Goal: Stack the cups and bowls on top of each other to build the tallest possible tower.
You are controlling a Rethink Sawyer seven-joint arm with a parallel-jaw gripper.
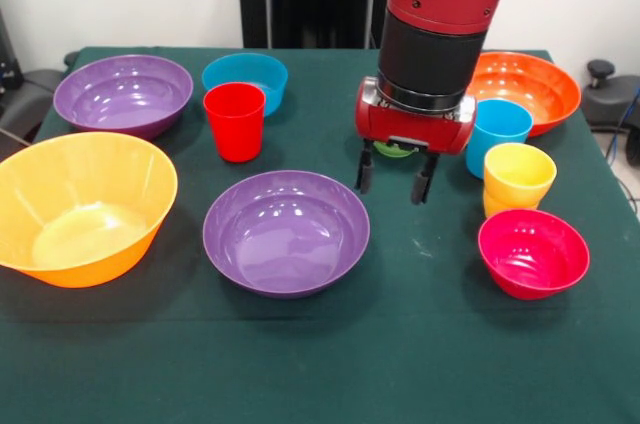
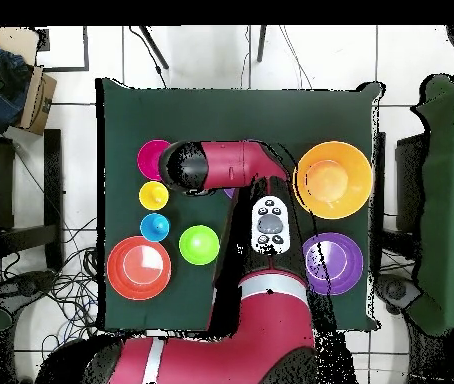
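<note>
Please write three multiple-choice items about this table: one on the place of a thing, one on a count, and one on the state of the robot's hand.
1. Where does the red cup stand?
A. Inside the yellow-orange bowl
B. Just in front of the small blue bowl
C. On the magenta bowl

2. How many purple bowls are on the table?
A. One
B. Two
C. Three

3. In what state is the hand?
A. Open and empty, above the cloth
B. Shut on the yellow cup
C. Shut on the red cup

Answers:
1 B: the front view shows the red cup upright on the cloth, partly covering the blue bowl behind it.
2 B: one purple bowl sits at the far corner, the other purple bowl near the middle.
3 A: the two fingers hang apart with nothing between them.
</note>
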